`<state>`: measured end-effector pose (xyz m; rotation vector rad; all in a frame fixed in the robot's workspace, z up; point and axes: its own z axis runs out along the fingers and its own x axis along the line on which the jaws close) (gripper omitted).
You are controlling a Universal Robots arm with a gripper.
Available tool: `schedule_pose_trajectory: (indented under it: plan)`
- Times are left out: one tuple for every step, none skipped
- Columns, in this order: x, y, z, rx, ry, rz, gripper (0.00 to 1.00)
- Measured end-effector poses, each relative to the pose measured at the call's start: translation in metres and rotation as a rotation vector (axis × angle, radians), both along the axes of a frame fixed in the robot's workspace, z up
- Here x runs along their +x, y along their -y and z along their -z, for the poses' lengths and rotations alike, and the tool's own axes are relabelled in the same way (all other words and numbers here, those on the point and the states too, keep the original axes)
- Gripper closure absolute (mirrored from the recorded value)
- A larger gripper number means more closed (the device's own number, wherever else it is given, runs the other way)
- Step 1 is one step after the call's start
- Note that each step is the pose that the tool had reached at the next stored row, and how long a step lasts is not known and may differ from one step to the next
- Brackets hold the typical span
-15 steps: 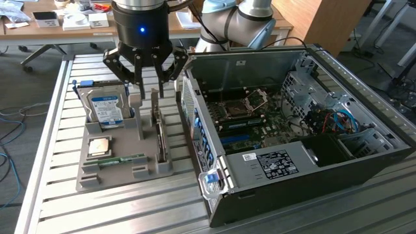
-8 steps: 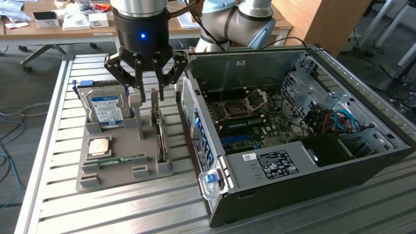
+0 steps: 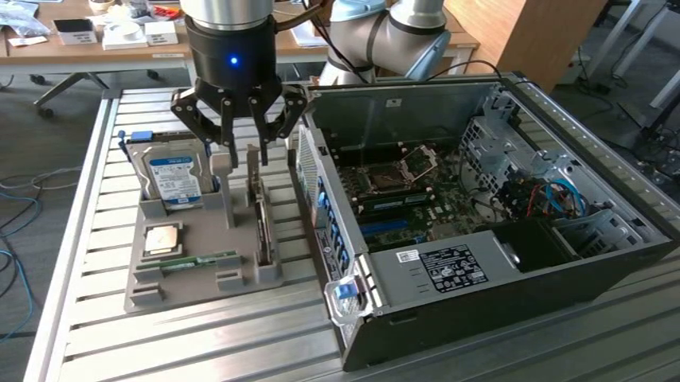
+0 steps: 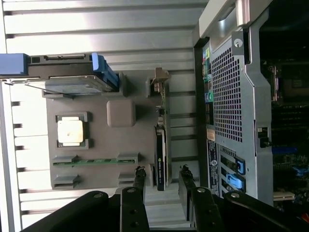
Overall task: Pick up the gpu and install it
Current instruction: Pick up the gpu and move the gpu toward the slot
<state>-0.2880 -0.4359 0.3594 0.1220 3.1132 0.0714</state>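
The gpu [image 3: 263, 219] is a thin dark card standing on edge in a slot of the grey holder [image 3: 228, 231], beside the open computer case [image 3: 447, 270]. My gripper [image 3: 247, 159] hangs some way above the card. In the wrist view the gpu [image 4: 161, 150] runs lengthwise between my two black fingertips [image 4: 140, 176]. The gripper [image 4: 162, 176] is open, with a gap on each side of the card, and nothing is clamped.
The grey holder [image 4: 96, 140] also carries a hard drive [image 3: 175, 179] in a blue-ended bracket, a CPU [image 3: 162, 239] and a green RAM stick [image 3: 202, 261]. The case's rear panel [image 4: 231, 96] stands close beside the card. The motherboard [image 3: 415, 199] lies exposed inside.
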Motion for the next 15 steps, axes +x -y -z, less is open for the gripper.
schedule_pose_trajectory:
  plan:
    - [0.0000,0.0000,0.0006,-0.0001,-0.0001,0.000,0.58]
    - [0.0000,0.0000,0.0010,-0.0002,-0.0002,0.000,0.58]
    - [0.0000,0.0000,0.0015,-0.0002,-0.0002,0.000,0.58]
    - [0.0000,0.0000,0.0020,-0.0001,-0.0002,0.000,0.58]
    - [0.0000,0.0000,0.0026,-0.0001,-0.0001,0.000,0.58]
    - [0.0000,0.0000,0.0032,-0.0001,-0.0002,0.000,0.58]
    - [0.0000,0.0000,0.0039,-0.0001,-0.0002,0.000,0.58]
    - [0.0000,0.0000,0.0047,-0.0001,-0.0002,0.000,0.58]
    - [0.0000,0.0000,0.0054,-0.0001,-0.0001,0.000,0.58]
    - [0.0000,0.0000,0.0061,-0.0001,-0.0002,0.000,0.58]
    - [0.0000,0.0000,0.0067,-0.0001,-0.0002,0.000,0.58]
    - [0.0000,0.0000,0.0072,-0.0002,-0.0003,0.000,0.58]
    - [0.0000,0.0000,0.0073,-0.0002,-0.0003,0.000,0.58]
    - [0.0000,0.0000,0.0073,-0.0003,-0.0003,0.000,0.58]
    - [0.0000,0.0000,0.0073,-0.0003,-0.0003,0.000,0.58]
